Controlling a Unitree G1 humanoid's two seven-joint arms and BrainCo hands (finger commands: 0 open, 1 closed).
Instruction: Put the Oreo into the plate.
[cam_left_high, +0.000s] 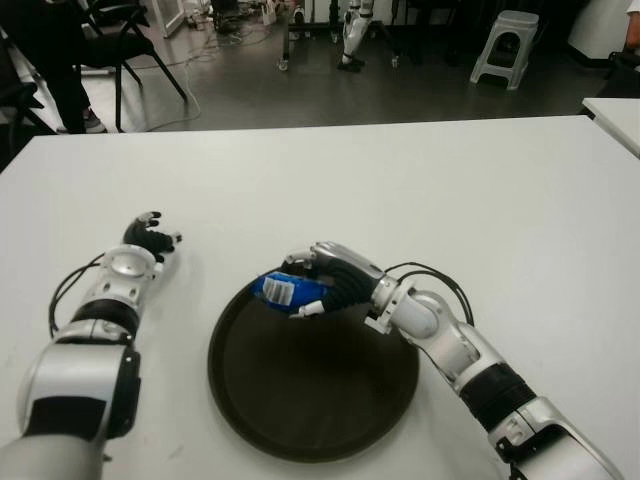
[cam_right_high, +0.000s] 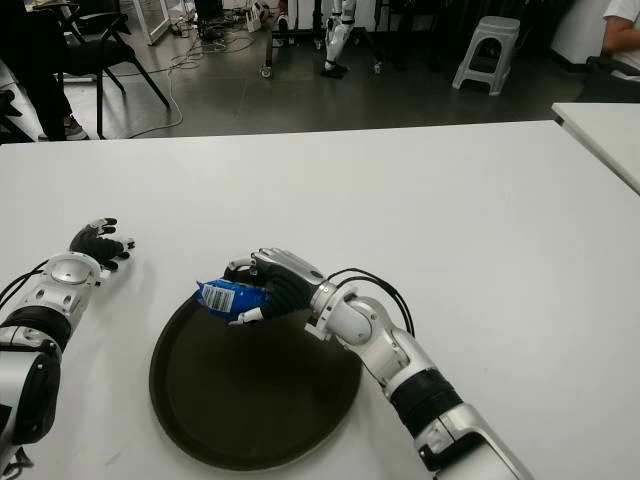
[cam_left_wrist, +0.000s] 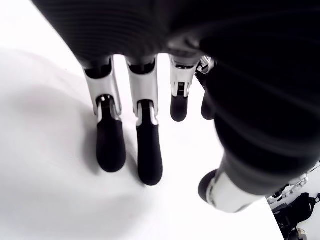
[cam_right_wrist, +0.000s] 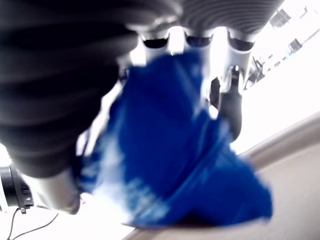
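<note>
A blue Oreo packet (cam_left_high: 283, 289) sits in my right hand (cam_left_high: 325, 279), whose fingers curl around it. The packet hangs just above the far rim of the round dark plate (cam_left_high: 300, 400), which lies on the white table near its front. The right wrist view is filled by the blue Oreo packet (cam_right_wrist: 175, 150) between the fingers (cam_right_wrist: 231, 100). My left hand (cam_left_high: 150, 238) shows to the left of the plate, its fingers (cam_left_wrist: 111, 145) relaxed over the bare table and holding nothing.
The white table (cam_left_high: 400, 190) stretches far behind and to the right of the plate. Beyond it are a grey floor, a black chair (cam_left_high: 120, 40), a white stool (cam_left_high: 505, 45) and a second table's corner (cam_left_high: 615, 115).
</note>
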